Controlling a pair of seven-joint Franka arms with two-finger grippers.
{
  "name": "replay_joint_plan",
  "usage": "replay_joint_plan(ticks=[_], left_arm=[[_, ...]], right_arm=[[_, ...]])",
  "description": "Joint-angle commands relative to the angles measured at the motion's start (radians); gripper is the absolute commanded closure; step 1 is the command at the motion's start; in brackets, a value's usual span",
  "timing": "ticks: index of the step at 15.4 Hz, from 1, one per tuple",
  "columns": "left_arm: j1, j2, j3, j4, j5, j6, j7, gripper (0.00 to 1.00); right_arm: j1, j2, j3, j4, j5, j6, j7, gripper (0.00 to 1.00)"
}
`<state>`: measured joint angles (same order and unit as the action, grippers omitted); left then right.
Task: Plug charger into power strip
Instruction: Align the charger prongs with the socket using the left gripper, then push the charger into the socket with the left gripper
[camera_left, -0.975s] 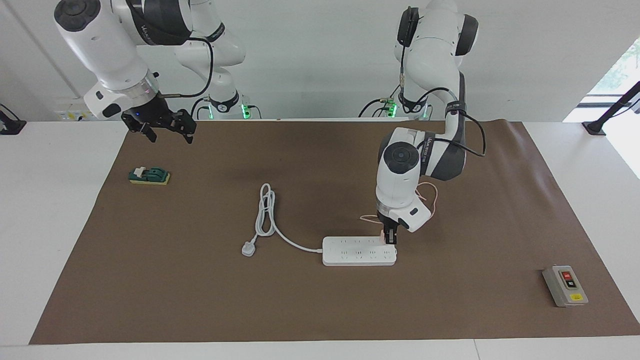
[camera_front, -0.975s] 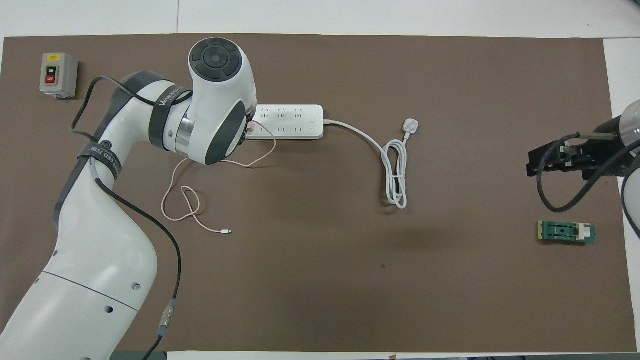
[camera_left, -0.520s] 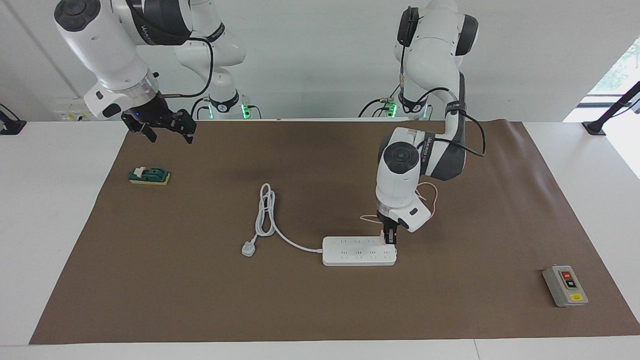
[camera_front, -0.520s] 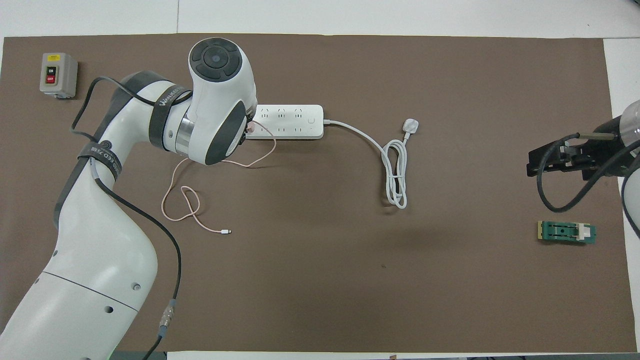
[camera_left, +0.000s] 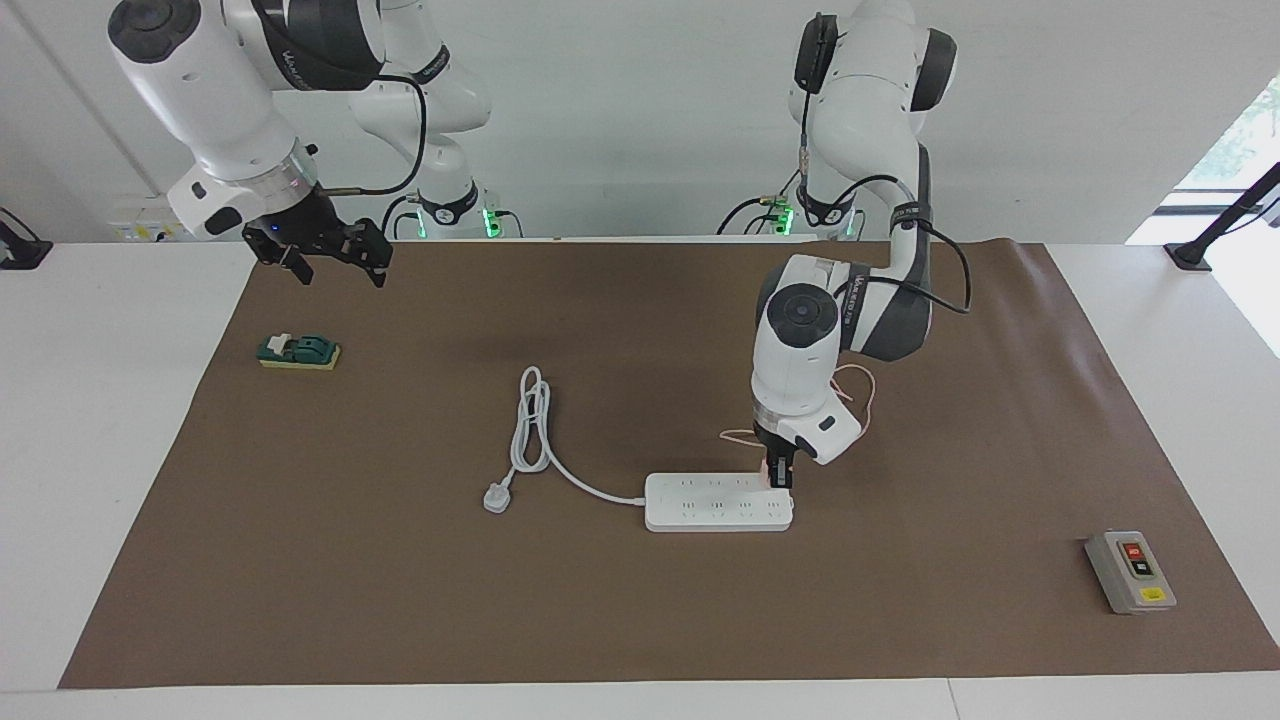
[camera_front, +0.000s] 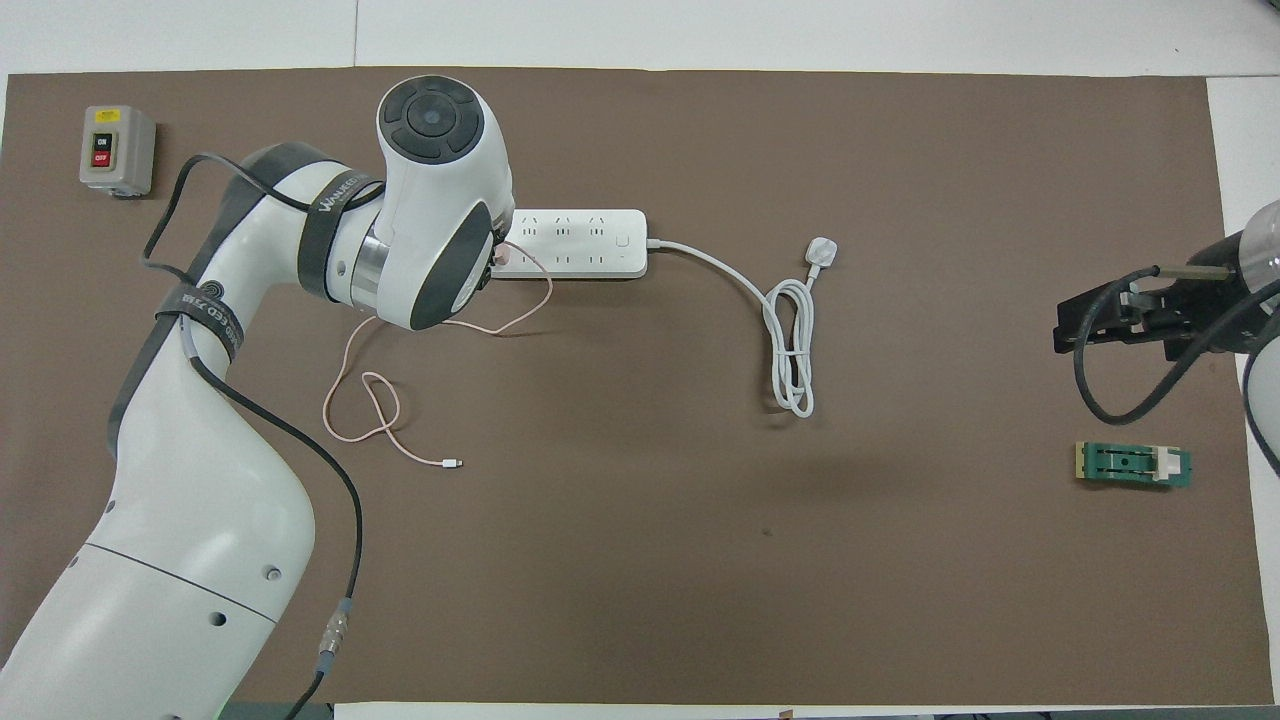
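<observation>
The white power strip (camera_left: 715, 503) (camera_front: 580, 243) lies flat in the middle of the brown mat. My left gripper (camera_left: 778, 474) points straight down onto the strip's end toward the left arm's end of the table, shut on the pale-pink charger (camera_left: 766, 470) (camera_front: 501, 256). The charger's body touches the strip's top there. In the overhead view the left wrist hides most of the charger. Its thin pink cable (camera_front: 365, 400) loops over the mat nearer the robots and ends in a small white connector (camera_front: 453, 463). My right gripper (camera_left: 340, 272) (camera_front: 1065, 325) waits open in the air over the mat's side edge.
The strip's thick white cord ends in a white plug (camera_left: 497, 497) (camera_front: 821, 250) toward the right arm's end. A grey switch box (camera_left: 1130, 572) (camera_front: 117, 148) stands at the mat's corner farthest from the robots. A green and yellow block (camera_left: 299, 352) (camera_front: 1133, 465) lies below the right gripper.
</observation>
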<state>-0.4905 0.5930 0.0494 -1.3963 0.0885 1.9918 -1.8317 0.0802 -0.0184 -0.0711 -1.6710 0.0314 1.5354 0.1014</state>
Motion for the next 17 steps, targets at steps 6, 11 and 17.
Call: replay_joint_plan(ticks=[6, 11, 17], left_arm=[[0.006, 0.004, -0.003, -0.049, -0.072, 0.028, 0.035, 1.00], [0.020, -0.001, -0.003, -0.055, -0.125, 0.025, 0.087, 1.00], [0.012, 0.014, 0.001, -0.053, -0.125, 0.028, 0.101, 1.00]], right_arm=[[-0.025, -0.012, 0.019, -0.007, -0.013, 0.002, -0.023, 0.00], [-0.027, -0.014, 0.017, -0.007, -0.013, 0.002, -0.023, 0.00], [-0.023, -0.043, 0.017, -0.007, -0.013, 0.002, -0.023, 0.00]])
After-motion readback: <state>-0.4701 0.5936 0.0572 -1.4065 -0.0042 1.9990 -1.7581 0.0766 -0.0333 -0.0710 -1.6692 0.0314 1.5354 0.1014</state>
